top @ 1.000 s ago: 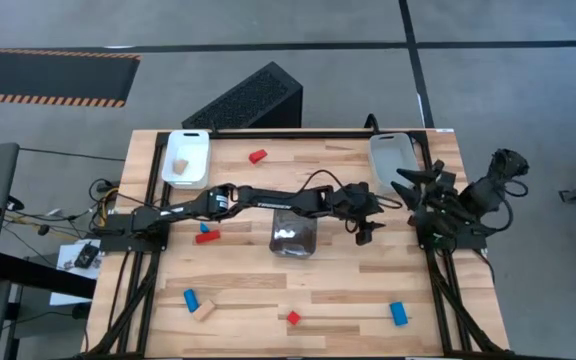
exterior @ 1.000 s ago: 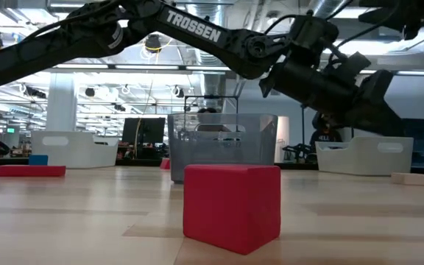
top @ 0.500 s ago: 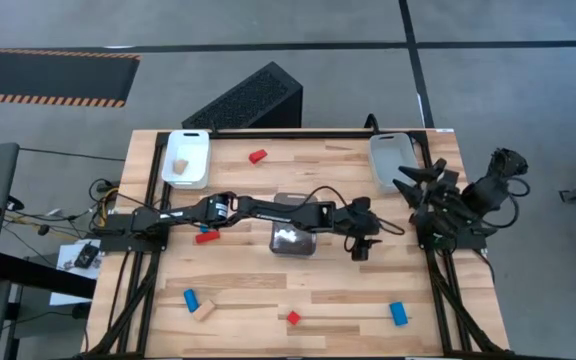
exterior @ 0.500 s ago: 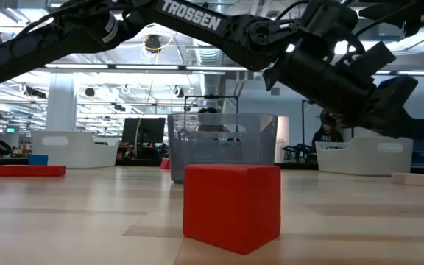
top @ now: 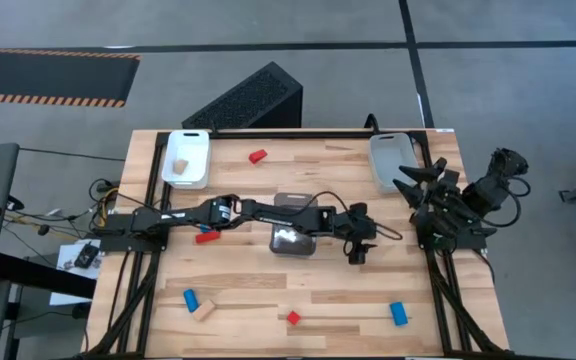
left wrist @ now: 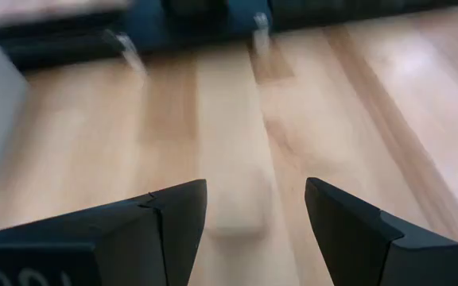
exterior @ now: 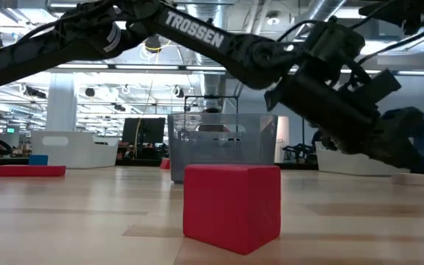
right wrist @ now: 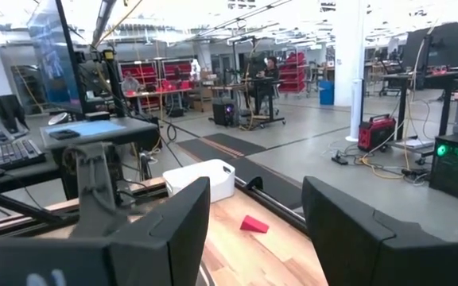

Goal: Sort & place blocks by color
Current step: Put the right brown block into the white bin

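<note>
Red blocks lie at the desk's far middle, left of centre and near edge; blue ones near-left and near-right; plain wood beside the near-left blue.

Even, bright overhead light fills the high view; the table looks flat-lit, with only short soft shadows beside the arms. In the low view, ceiling lamps glare toward twelve o'clock, the near red block is sharp, and it casts a faint shadow toward nine o'clock. The left wrist view is heavily smeared with motion blur, its wood grain streaked. The right wrist view is crisp and bright, with blown-out ceiling lights.
</note>
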You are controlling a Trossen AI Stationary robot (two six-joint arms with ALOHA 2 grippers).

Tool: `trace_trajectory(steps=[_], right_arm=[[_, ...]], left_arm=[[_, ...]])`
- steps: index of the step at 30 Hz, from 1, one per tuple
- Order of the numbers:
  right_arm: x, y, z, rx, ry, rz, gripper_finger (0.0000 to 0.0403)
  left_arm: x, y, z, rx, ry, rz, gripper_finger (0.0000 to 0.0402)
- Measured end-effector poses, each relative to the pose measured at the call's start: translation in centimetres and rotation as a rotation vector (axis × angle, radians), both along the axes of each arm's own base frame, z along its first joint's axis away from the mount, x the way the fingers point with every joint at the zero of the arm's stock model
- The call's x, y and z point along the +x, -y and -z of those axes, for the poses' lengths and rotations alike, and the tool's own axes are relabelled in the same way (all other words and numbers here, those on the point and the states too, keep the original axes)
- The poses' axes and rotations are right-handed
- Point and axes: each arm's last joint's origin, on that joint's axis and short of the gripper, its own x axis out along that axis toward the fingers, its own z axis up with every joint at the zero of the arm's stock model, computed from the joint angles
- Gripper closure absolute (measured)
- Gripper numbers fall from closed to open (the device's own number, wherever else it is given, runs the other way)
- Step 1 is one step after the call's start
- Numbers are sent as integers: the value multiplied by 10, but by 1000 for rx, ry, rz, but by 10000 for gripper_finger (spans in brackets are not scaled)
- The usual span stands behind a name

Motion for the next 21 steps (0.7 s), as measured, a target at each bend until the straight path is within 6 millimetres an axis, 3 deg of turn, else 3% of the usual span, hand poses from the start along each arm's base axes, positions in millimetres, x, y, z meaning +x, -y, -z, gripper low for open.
trace_trajectory(steps=[12,18,21], right_arm=[[0,0,0,-10,-4,0,179],[0,0,0,-9,-4,0,179],[0,0,0,-9,-4,0,179]], left_arm=[[2,-11,4,-11,24,-43,196],[3,-9,27,-50,-3,-10,196],[3,-9,28,-53,-11,-22,196]])
